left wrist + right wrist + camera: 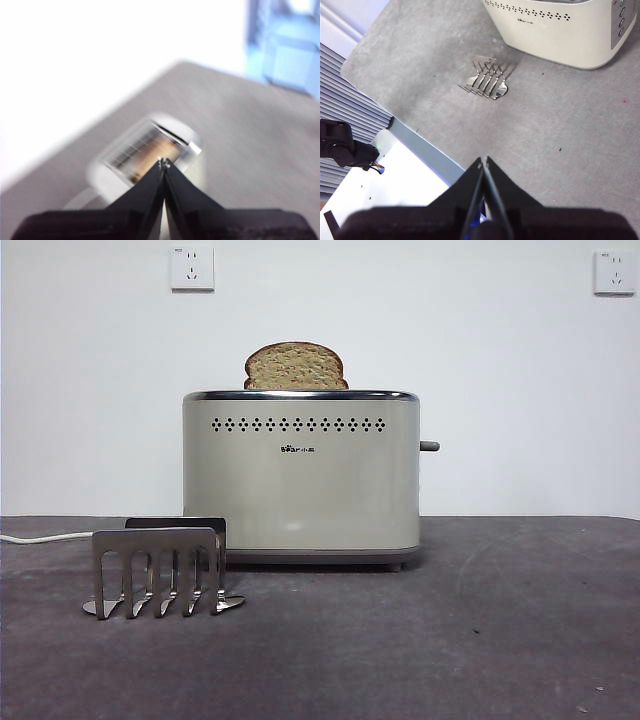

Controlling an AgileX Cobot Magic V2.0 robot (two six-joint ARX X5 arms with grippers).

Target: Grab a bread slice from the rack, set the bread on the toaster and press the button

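Observation:
The brown wholegrain slice of bread (295, 366) stands in the slot of the cream toaster (300, 480), its domed top above the chrome rim. The dark button (429, 446) sticks out from the toaster's right end. The steel rack (160, 568) stands empty in front of the toaster, at the left. My left gripper (163, 161) is shut and empty, high above the toaster (150, 155), where the bread (156, 152) shows in the slot. My right gripper (483, 161) is shut and empty, well away from the rack (486, 80) and the toaster (560, 30).
A white cable (40, 537) runs off to the left behind the rack. Two white wall sockets (192, 268) sit high on the back wall. The table's edge (415, 135) and a white surface below it show in the right wrist view.

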